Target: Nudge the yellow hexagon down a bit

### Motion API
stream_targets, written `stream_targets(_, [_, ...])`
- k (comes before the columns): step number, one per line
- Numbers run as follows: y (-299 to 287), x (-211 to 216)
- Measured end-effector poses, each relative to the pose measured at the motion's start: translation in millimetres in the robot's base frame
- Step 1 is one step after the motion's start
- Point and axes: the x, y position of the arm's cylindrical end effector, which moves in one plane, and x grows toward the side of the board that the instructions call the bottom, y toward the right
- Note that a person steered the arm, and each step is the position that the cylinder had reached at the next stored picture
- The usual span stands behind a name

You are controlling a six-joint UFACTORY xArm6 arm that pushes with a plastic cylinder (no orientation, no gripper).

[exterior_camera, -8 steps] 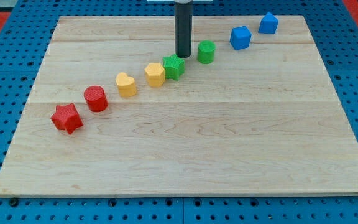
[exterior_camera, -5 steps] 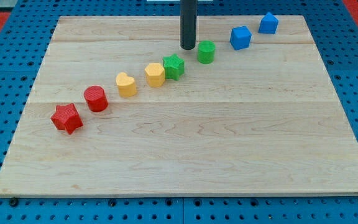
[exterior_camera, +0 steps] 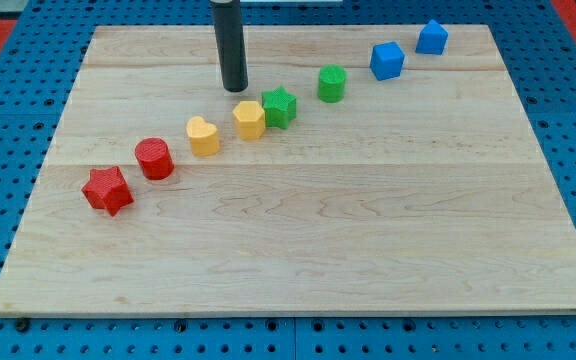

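The yellow hexagon (exterior_camera: 250, 119) sits on the wooden board (exterior_camera: 298, 230), in a diagonal row of blocks, touching the green star (exterior_camera: 280, 106) on its right. My tip (exterior_camera: 234, 89) is just above the hexagon toward the view's top, slightly to its left, a small gap apart. A yellow heart (exterior_camera: 203, 136) lies to the hexagon's lower left.
The row runs on with a red cylinder (exterior_camera: 154, 158) and a red star (exterior_camera: 107, 190) at lower left, and a green cylinder (exterior_camera: 332, 83), a blue cube (exterior_camera: 387, 60) and a blue house-shaped block (exterior_camera: 431, 37) at upper right. Blue pegboard surrounds the board.
My tip has moved left, from above the green star and beside the green cylinder to above the yellow hexagon. No block has moved.
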Motion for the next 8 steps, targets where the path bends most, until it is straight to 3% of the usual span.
stream_targets(5, [9,30])
stream_targets(7, [-15,35])
stream_targets(8, [3,40])
